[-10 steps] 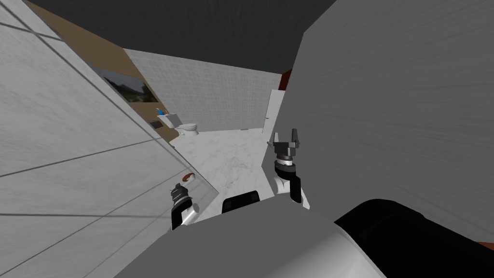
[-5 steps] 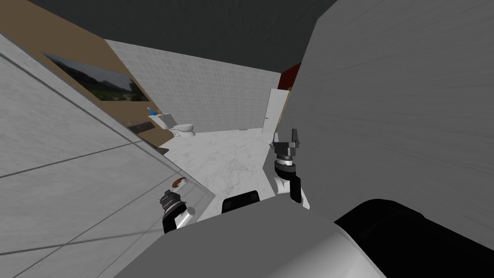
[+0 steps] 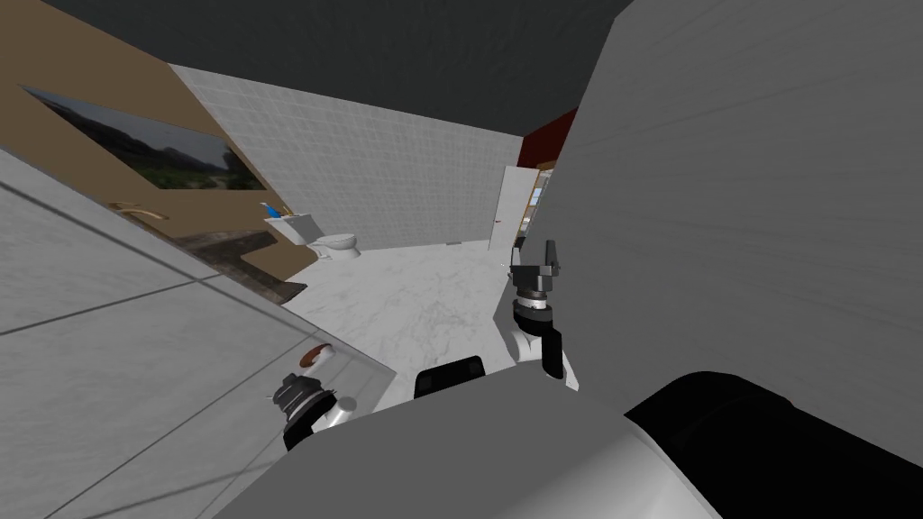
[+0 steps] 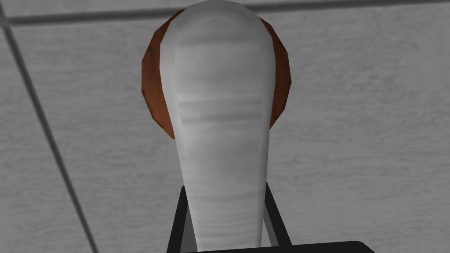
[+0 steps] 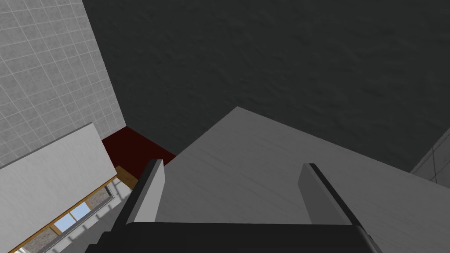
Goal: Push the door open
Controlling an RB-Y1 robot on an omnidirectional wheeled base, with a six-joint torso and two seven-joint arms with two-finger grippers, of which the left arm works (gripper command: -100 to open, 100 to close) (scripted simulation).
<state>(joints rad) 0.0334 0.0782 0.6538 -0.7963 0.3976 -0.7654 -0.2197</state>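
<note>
Clamping the door handle (image 4: 222, 123), left gripper (image 4: 224, 197); right gripper (image 5: 231, 167) spread beside grey panel (image 3: 748, 225)

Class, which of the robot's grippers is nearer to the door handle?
Left. The left gripper is shut on the white door handle; the right gripper stands open, raised well apart from it beside the grey panel.

Pale marbled floor (image 3: 424, 297) ahead and to the left of the right hand (image 3: 535, 251), white toilet (image 3: 335, 244) standing on it far ahead, dark speckled worktop (image 3: 243, 257) well left of this hand, near the toilet
</note>
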